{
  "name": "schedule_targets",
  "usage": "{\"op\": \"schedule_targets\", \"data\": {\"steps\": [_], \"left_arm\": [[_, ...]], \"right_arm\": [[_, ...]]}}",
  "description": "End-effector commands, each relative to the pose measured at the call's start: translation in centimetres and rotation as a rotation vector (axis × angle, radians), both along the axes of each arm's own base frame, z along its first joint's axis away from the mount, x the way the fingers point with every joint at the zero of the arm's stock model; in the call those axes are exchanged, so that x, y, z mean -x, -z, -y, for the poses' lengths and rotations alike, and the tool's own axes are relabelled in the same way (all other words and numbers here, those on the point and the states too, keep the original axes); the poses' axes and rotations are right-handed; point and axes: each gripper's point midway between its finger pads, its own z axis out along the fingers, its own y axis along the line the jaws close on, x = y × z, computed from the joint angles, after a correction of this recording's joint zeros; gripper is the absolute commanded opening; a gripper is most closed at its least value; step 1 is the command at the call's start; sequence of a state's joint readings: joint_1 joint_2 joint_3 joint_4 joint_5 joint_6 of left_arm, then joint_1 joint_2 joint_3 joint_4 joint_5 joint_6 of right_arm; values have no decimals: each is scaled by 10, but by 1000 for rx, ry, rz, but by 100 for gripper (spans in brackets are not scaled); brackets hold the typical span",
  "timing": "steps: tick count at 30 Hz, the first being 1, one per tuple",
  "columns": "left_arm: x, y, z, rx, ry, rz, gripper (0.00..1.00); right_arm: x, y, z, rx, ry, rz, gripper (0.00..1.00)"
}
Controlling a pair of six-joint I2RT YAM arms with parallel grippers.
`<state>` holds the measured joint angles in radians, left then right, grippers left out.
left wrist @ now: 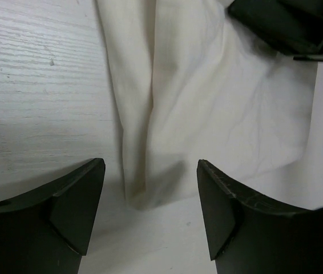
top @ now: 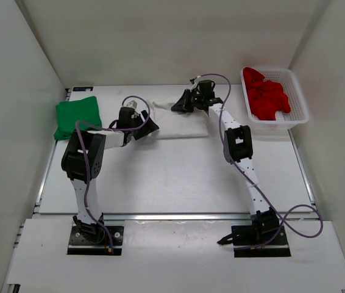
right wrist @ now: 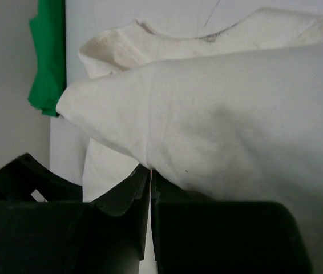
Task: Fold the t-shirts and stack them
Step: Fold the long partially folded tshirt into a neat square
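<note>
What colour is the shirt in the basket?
Red. The shirt in the basket shows best in the top external view.

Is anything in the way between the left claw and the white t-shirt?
Nothing visible is. The left gripper is open, and the edge of the white t-shirt lies on the table right between its fingers.

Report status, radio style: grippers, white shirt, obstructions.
Left gripper open, astride edge of white t-shirt. Right gripper shut on a fold of it. Green t-shirt, red t-shirt in basket: clear of both.
</note>
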<state>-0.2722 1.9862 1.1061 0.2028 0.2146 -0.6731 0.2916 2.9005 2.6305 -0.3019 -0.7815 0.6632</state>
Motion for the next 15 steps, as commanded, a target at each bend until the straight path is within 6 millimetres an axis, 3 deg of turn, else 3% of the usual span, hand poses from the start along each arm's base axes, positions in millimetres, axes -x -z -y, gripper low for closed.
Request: {"op": "schedule_targets", "data": {"steps": [1,3,6,7,8,9,11,12,14,15], "left_arm": [[21,19,-1,11,22,-81,79],[20,18,0,42,16,-75,83],[6,20,-3,47,3,-73,84],[-3,19,-5,34,-3,-65,85],[-1,29,-4,27,8,-96,85],[-14,19,2,39,16,-72,85],[-35,20,2,20,5,-62,84],[-37,31,-1,-7,1,-89,84],[-61,27,5,-38,5,-67,81],[-57,43,5,-70,8,-115,80]], "right_arm": [[-28,-42,1,-146,63,79,3],[-31,-53,-2,-183,75,88,7],[-31,-81,-2,-264,50,108,21],[-32,-82,2,-258,42,118,27],[-31,-103,5,-242,45,125,31],[-30,-115,10,-223,26,175,33],[-17,-150,19,-149,-7,233,37],[-7,-153,18,-118,-16,200,38],[10,-199,21,-26,-42,334,41],[17,-201,25,31,-16,310,41]]}}
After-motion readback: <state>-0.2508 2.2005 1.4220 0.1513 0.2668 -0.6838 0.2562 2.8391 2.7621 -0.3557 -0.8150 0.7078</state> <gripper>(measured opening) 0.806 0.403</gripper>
